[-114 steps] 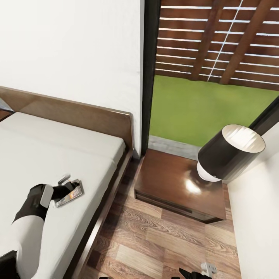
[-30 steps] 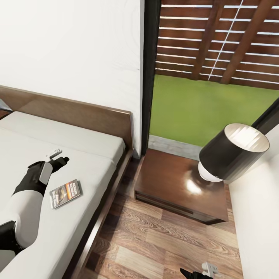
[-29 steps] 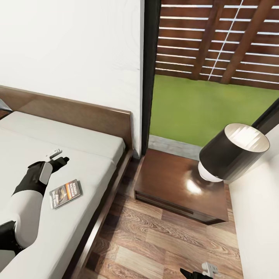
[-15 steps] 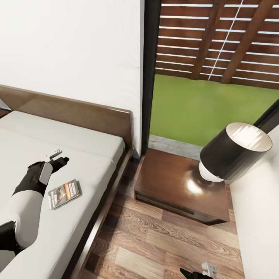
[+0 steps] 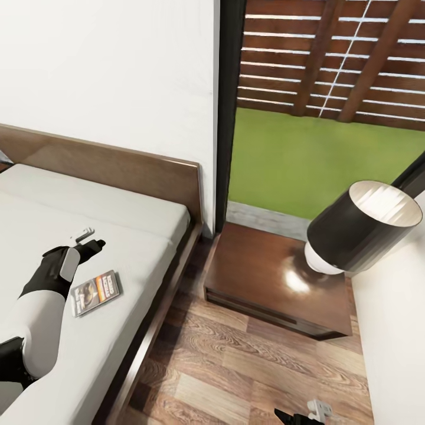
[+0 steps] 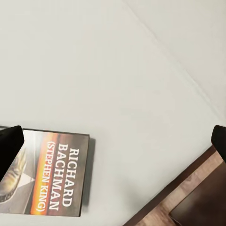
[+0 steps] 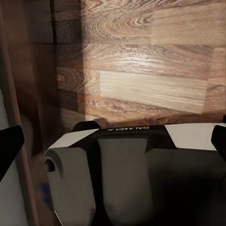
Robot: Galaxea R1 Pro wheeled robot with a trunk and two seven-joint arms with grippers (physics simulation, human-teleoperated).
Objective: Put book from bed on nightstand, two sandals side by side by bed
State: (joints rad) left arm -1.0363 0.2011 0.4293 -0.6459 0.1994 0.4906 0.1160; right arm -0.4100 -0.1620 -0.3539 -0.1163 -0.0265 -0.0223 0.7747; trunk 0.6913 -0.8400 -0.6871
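One paperback, the book (image 5: 96, 292), lies flat on the bed (image 5: 106, 206) at 5 o'clock of the left gripper (image 5: 86, 239), whose wide-open jaws hold nothing, apparently poised to regrasp; nightstand (image 5: 254, 277) waits at 3 o'clock; right gripper's (image 5: 307, 413) jaws cannot be judged

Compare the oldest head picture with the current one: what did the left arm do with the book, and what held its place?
The left gripper was down at the book on the bed; it has since drawn off toward the headboard, open and empty, leaving the book flat on the mattress. The book's small shift in the picture matches the camera's tilt. The nightstand and lamp stayed put.
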